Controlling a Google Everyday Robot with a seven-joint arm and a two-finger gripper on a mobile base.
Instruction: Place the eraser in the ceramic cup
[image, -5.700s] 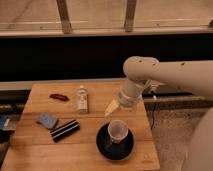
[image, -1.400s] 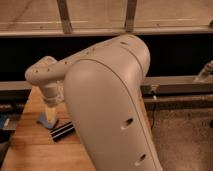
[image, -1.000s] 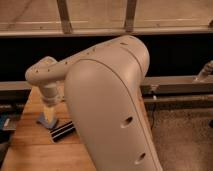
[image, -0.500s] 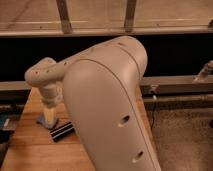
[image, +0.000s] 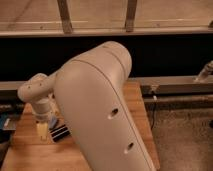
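Big arm (image: 100, 110) is blocking most of the worktop (image: 25, 156), hiding the ceramic cup. Gripper (image: 43, 130) is hanging at 8 o'clock, can't tell its state, eraser (image: 60, 133) peeking out at its 3 o'clock.

Yellowish gripper (image: 43, 130) low at left, black white-striped eraser (image: 61, 133) just right of it, tan wooden table (image: 22, 152) beneath, off-white arm (image: 100, 110) above.

The eraser (image: 60, 133), a flat black block with pale lengthwise stripes, is seen lying just beside the lowered gripper (image: 42, 131), partly covered by the arm (image: 100, 110). The ceramic cup is hidden.
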